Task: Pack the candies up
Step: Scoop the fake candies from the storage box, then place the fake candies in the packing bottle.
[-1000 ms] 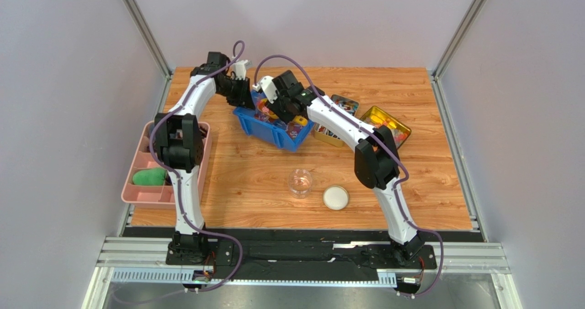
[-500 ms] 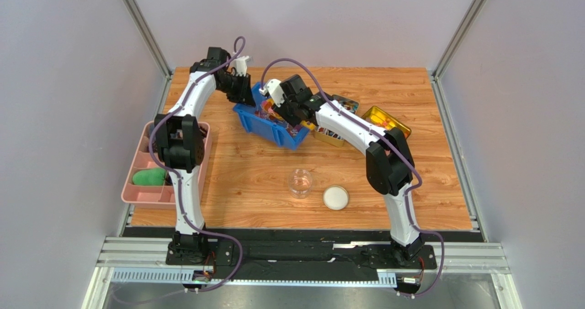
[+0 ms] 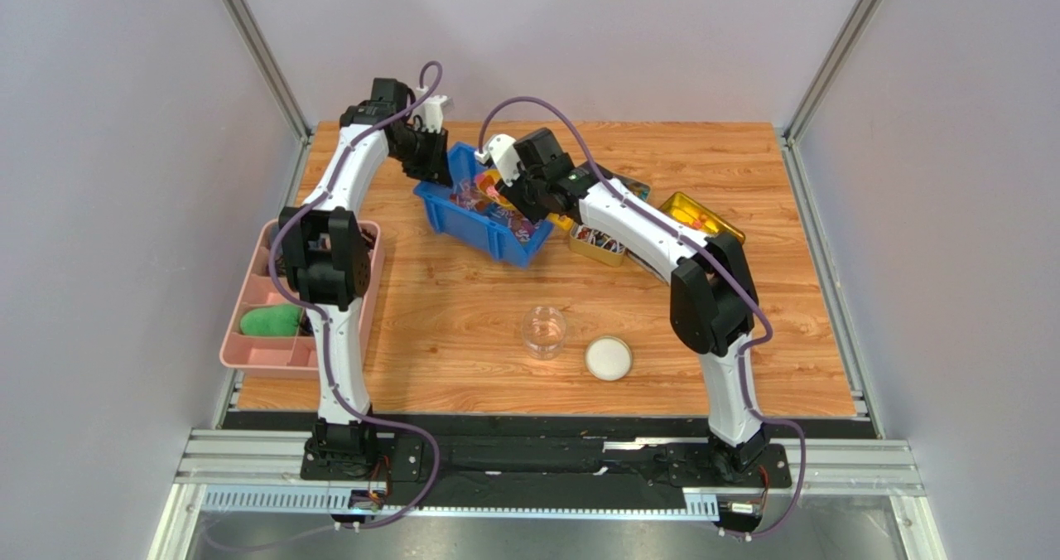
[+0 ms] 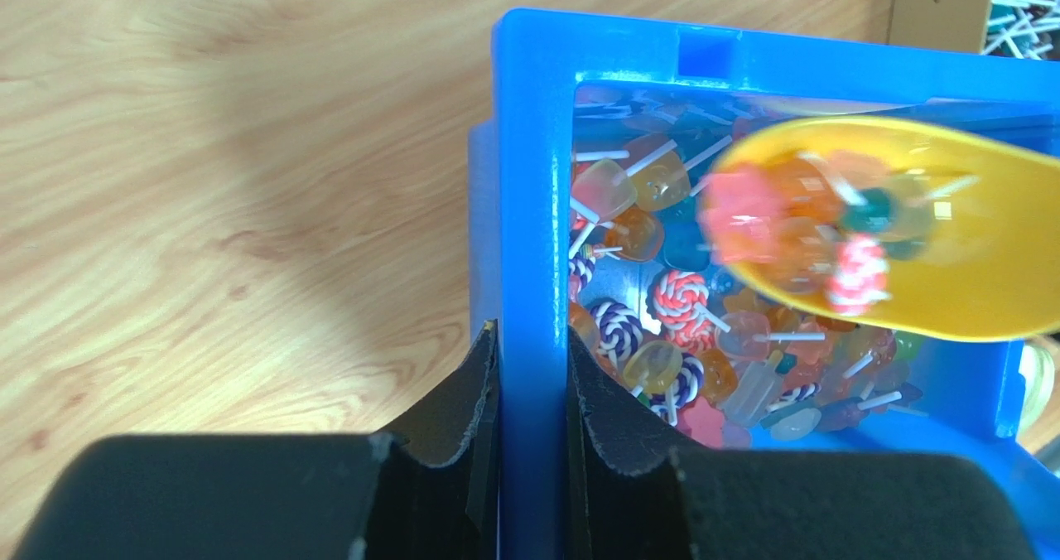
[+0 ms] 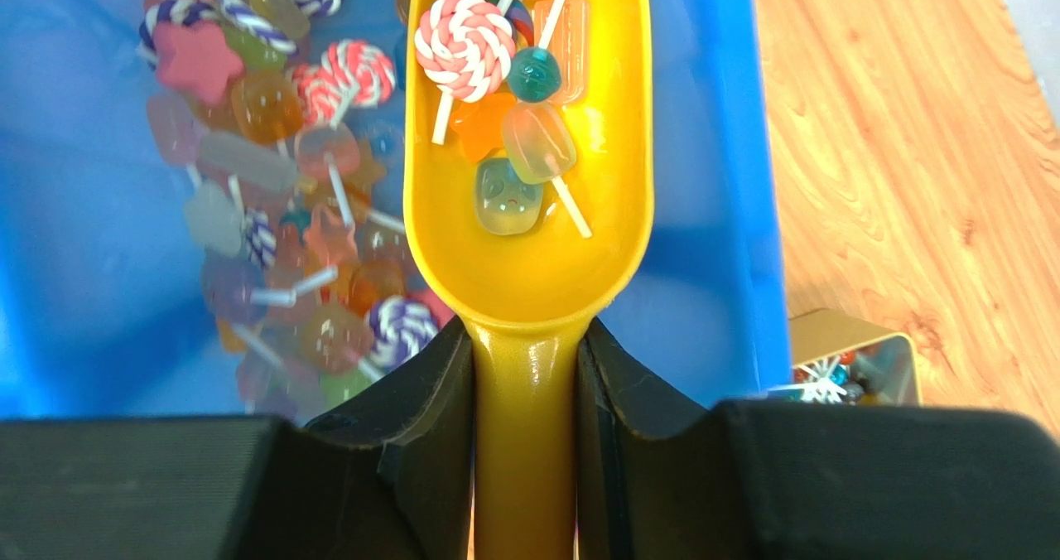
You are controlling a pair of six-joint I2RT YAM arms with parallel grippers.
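Small mixed-colour candies (image 5: 498,100), several on sticks, lie in the yellow plastic scoop (image 5: 529,262) above the blue plastic bin (image 4: 529,125); more fill the bin. The right fingers (image 5: 423,417) clamp the scoop handle. The left fingers (image 4: 454,411) clamp the bin wall. The bin is at least partly lifted off the wooden desk (image 4: 249,150).
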